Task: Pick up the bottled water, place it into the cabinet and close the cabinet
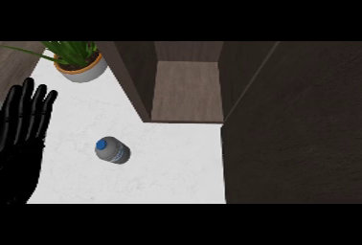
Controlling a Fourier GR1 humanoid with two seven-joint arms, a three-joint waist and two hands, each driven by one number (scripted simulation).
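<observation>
The bottled water (112, 150), grey with a blue cap, stands upright on the white counter (170, 162), seen from above. Behind it, the dark wooden cabinet (187, 86) stands with its inside shelf showing; its door (293, 129) is swung open and fills the right side of the view. At the left edge my left hand (25, 129) rests open, fingers straight and pointing up, a short way left of the bottle and apart from it. My right hand does not show.
A potted green plant (79, 61) in a white and orange pot stands at the back left of the counter, beside the cabinet's left wall. The counter runs on past the bottom of the view.
</observation>
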